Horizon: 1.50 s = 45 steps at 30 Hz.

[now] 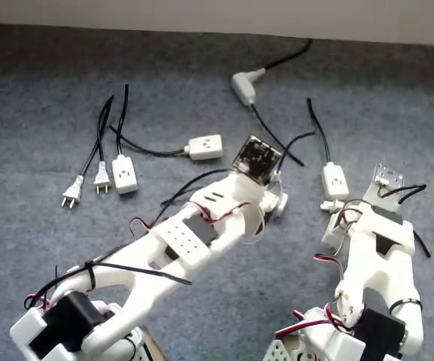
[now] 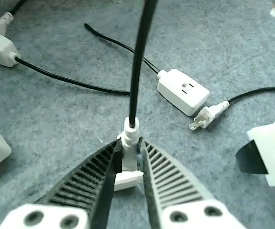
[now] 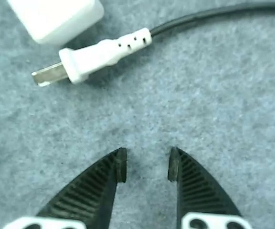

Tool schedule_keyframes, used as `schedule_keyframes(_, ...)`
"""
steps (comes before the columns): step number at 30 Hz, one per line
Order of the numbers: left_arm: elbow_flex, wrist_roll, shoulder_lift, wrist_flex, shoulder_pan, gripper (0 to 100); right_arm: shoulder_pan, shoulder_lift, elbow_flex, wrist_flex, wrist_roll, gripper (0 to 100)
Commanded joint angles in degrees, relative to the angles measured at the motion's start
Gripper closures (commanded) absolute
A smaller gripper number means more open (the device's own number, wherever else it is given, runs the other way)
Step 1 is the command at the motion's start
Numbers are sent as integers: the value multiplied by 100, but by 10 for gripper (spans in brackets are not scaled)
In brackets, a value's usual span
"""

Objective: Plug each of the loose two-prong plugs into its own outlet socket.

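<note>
Left gripper clamps a white two-prong plug on a black cord; right gripper gapes open near a second white plug

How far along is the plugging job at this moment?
Done: one plug looks plugged in. In hand: the left tool is shut on one plug. Left: the right tool is open near a loose plug beside a socket; two more plugs lie unplugged on the carpet.
</note>
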Motion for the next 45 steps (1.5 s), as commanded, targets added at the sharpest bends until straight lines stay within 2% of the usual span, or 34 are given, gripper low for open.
schedule_keyframes(1, -277, 53, 163, -334, 101, 993, 119, 40, 13, -145, -62, 833)
schedule_keyframes(10, -295, 44, 664, -1055, 101, 993, 110, 40, 13, -145, -62, 833)
schedule_keyframes(28, -259, 141, 716, -1073, 418, 994, 110, 40, 13, -145, -70, 833)
schedule_keyframes(32, -145, 703, 716, -1433, 180, 994, 110, 40, 13, -145, -79, 833)
schedule_keyframes(36, -127, 756, 725, -1468, -31, 994, 110, 40, 13, -145, -79, 833)
schedule_keyframes(45, 75, 765, 725, -1495, 4, 994, 110, 40, 13, -145, -88, 833)
